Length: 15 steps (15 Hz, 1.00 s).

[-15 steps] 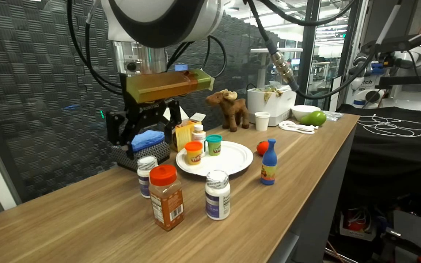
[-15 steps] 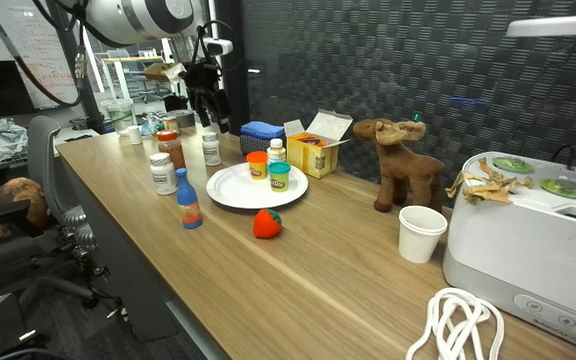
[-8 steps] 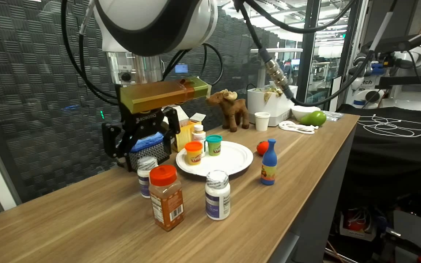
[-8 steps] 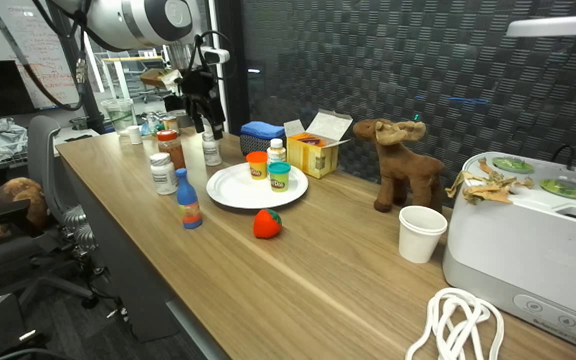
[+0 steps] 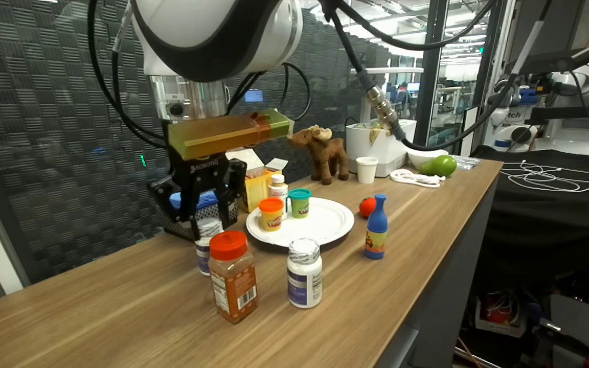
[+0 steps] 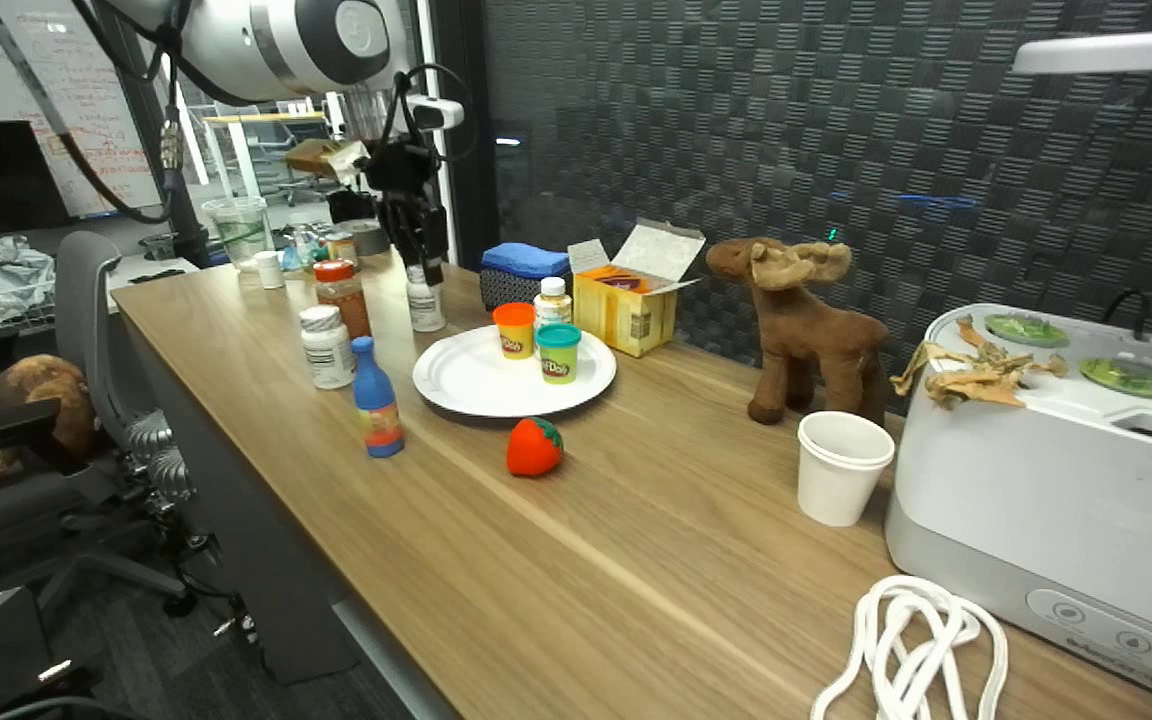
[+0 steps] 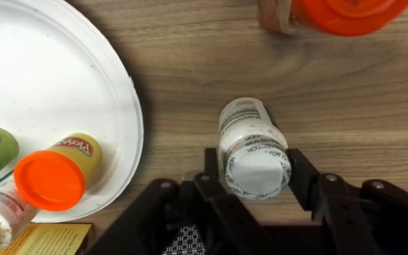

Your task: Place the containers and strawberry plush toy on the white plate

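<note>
A: Straight in on the white bottle, upright on the desk, with its cap facing the wrist view! Gripped?

B: Not yet! The tool is closing on it, with one dark finger at each side, right up by the cap.

A: And close by?

B: In an exterior view, look near it for the orange-brown jar with a red lid, then for a second white bottle, also upright on the desk.

A: Over to the white plate! Carrying much?

B: Carrying three: an orange-lidded tub, a green tub with a teal lid and a small bottle with a white cap, all bunched toward one edge.

A: And for the strawberry?

B: Sitting on the desk near the plate in both exterior views. Spot the blue bottle too, standing upright not far off.

A: Now further out!

B: Pan past the dark basket topped with blue cloth, just beside the yellow box with its flaps open. Then on to the brown plush moose, to the stacked paper cups near its feet, and to the white machine with a loop of white cord lying in front.
</note>
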Each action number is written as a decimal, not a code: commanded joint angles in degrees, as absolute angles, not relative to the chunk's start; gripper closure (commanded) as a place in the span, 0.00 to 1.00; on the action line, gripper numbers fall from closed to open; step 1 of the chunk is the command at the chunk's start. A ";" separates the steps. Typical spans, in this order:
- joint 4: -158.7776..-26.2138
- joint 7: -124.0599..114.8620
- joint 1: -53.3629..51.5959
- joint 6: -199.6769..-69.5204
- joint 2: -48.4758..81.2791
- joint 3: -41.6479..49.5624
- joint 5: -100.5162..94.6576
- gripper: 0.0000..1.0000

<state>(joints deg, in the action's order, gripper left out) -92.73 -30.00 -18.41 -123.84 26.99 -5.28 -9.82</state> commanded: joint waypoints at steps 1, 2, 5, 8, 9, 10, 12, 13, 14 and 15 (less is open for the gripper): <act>-90.34 -30.27 -19.15 -122.35 27.28 -4.72 -9.21 0.77; -90.23 -30.38 -19.10 -122.52 27.17 -4.72 -9.09 0.81; -89.28 -31.00 -19.24 -122.53 26.30 -4.01 -10.21 0.81; -89.42 -31.38 -19.13 -122.75 23.60 -3.39 -10.74 0.81; -90.20 -32.20 -19.49 -122.72 22.15 -2.61 -12.36 0.81; -90.63 -32.88 -19.73 -122.44 20.94 -2.04 -13.96 0.81; -92.99 -34.03 -19.32 -121.20 17.81 -1.52 -16.48 0.81; -94.29 -34.12 -18.82 -120.52 16.29 -1.66 -16.70 0.81; -95.63 -34.39 -18.40 -119.92 14.74 -1.79 -16.70 0.81; -97.08 -34.55 -17.94 -119.50 13.30 -1.95 -16.46 0.81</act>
